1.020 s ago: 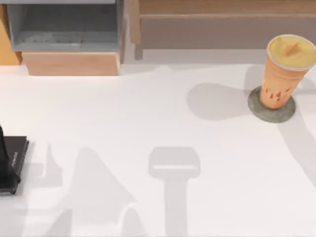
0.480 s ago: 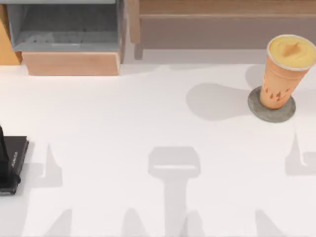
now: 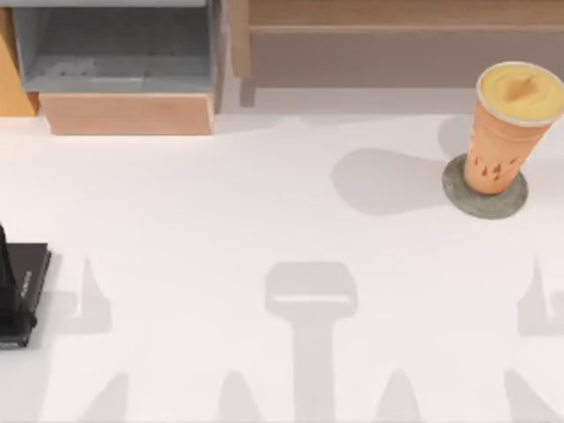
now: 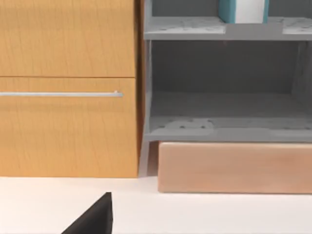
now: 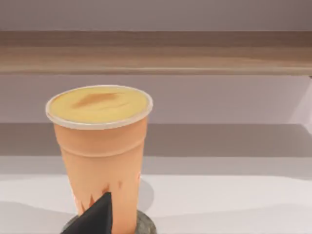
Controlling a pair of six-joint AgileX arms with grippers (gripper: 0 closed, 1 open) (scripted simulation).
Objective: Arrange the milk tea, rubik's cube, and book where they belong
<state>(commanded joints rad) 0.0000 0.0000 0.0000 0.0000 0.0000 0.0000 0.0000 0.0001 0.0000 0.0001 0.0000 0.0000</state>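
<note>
The milk tea (image 3: 508, 128) stood upright on a grey disc (image 3: 486, 196) (table's (image 3: 264, 220) right); neither tool's opening could be told.

The left gripper (image 4: 96, 217) and the right gripper (image 5: 96, 217) hung low over the surface, level, facing the far side.

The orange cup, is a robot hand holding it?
No. The milk tea stands free on its grey disc at the table's right, with nothing gripping it.
</note>
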